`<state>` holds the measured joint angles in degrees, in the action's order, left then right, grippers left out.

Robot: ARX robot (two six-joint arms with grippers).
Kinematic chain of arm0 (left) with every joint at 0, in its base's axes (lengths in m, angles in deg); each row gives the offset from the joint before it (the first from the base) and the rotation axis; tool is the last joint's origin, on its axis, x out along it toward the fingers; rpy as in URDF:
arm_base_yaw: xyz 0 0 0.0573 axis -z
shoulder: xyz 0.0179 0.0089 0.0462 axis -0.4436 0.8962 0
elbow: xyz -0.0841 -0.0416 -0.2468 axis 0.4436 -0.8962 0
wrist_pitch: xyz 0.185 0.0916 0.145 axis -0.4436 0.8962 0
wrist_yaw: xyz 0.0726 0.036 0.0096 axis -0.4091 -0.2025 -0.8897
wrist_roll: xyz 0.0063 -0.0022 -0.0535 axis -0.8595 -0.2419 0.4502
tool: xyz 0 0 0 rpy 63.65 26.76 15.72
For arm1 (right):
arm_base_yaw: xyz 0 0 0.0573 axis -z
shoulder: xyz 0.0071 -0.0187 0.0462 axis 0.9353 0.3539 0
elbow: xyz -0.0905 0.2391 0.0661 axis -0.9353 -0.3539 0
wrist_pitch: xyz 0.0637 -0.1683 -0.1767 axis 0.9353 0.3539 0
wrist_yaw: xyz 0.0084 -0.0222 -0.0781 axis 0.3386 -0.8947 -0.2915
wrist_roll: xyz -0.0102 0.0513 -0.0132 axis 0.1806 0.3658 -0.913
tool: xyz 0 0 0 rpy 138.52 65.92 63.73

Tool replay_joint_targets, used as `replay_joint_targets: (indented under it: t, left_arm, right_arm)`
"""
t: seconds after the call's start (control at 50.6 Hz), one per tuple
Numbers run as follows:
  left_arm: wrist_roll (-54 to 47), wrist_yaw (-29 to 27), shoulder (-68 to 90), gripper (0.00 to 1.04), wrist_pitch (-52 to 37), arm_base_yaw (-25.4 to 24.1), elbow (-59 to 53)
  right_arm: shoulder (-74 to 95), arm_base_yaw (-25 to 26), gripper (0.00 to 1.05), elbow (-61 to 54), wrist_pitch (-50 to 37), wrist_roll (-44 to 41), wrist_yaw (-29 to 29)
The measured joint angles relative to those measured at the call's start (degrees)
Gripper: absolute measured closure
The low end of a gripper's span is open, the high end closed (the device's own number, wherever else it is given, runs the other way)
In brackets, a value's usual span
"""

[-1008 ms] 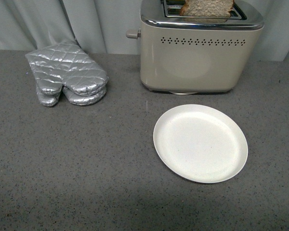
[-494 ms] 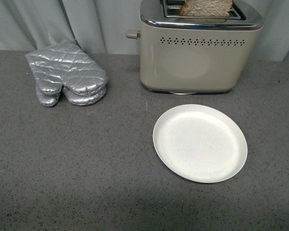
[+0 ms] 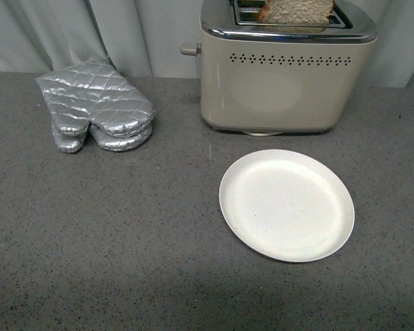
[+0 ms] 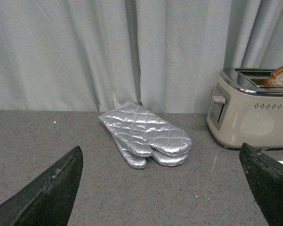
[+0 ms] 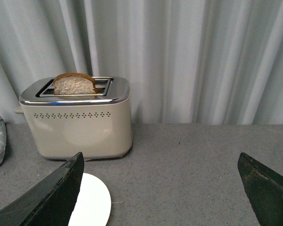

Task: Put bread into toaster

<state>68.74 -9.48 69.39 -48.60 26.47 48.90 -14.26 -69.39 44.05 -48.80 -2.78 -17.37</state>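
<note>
The beige toaster [image 3: 276, 83] stands at the back of the grey counter. The bread [image 3: 297, 12], a light-brown slice with darker crust, sits upright in the toaster's near slot with its top sticking out. The right wrist view shows the same bread [image 5: 74, 85] in the toaster [image 5: 78, 125]. In the left wrist view the toaster [image 4: 247, 115] is at the picture's right with the bread [image 4: 279, 76] in it. My left gripper [image 4: 162, 181] is open and holds nothing. My right gripper [image 5: 160, 181] is open too, well back from the toaster. Neither arm shows in the front view.
A round white plate [image 3: 286, 205] lies bare in front of the toaster. A pair of silver quilted oven mitts [image 3: 96, 107] rests at the back left. A pale curtain [image 3: 124, 31] hangs behind the counter.
</note>
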Motion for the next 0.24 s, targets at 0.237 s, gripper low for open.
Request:
replay_joint_targets:
  t: [0.237]
  left_arm:
    - [0.00, 0.00, 0.00, 0.07, 0.00, 0.00, 0.00]
  right_arm:
    - [0.00, 0.00, 0.10, 0.00, 0.00, 0.00, 0.00]
